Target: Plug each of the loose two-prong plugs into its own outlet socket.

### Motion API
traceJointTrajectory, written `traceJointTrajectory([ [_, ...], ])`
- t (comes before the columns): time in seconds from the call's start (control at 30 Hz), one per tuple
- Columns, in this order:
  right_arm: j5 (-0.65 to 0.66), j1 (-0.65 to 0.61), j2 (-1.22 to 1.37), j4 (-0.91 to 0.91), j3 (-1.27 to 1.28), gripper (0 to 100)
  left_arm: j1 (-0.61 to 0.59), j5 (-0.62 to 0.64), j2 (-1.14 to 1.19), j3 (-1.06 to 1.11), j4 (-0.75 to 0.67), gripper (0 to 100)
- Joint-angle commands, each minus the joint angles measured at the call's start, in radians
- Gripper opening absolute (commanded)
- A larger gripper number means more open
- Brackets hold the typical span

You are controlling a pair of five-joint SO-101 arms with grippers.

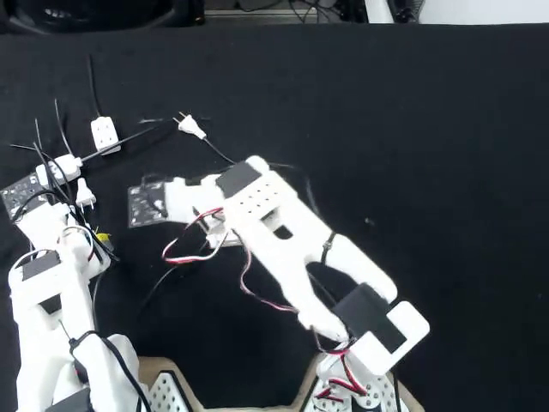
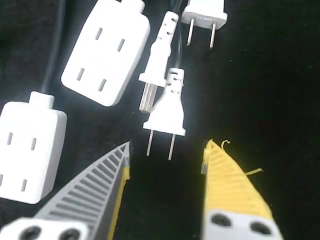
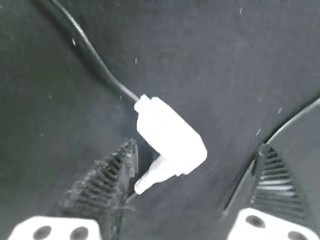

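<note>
Two white outlet blocks lie on the black cloth just ahead of my left gripper, which is open. A white two-prong plug lies just off its fingertips, prongs pointing toward the gap. A second plug and a third lie just beyond it. My right gripper is open around a white outlet block on a black cord with a plug in it, not closed on it. In the high view the other outlets sit far left, and one plug lies apart.
Thin black cords run across the cloth around the outlets and under the right arm. Red and white servo wires hang below that arm. The right half of the table is bare black cloth.
</note>
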Motion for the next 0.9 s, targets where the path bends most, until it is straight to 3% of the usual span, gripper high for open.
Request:
traceJointTrajectory([
  [0.0,0.054,-0.014,0.071,-0.037,-0.013,35.3,-0.028,0.006,-0.02,-0.059,0.003,24],
  [0.3,0.117,0.068,0.234,-0.044,-0.094,34.2,-0.035,0.006,-0.02,-0.059,0.003,24],
  [0.37,0.112,0.087,0.246,-0.044,-0.133,26.5,-0.035,0.006,-0.02,-0.059,0.003,24],
  [0.43,0.101,0.121,0.248,-0.038,-0.182,9.7,-0.033,0.006,-0.02,-0.059,0.003,24],
  [0.47,0.066,0.14,0.242,-0.037,-0.211,0.3,-0.033,0.006,-0.02,-0.059,0.003,24],
  [0.53,-0.072,0.196,0.22,-0.015,-0.265,4.8,-0.033,0.006,-0.02,-0.059,0.003,24],
  [0.7,-0.273,0.37,0.093,0.16,-0.367,1.0,-0.03,0.006,-0.018,-0.059,0.003,24],
  [0.87,-0.41,0.687,-0.013,0.207,-0.415,1.1,-0.028,0.005,-0.017,-0.059,0.002,24],
])
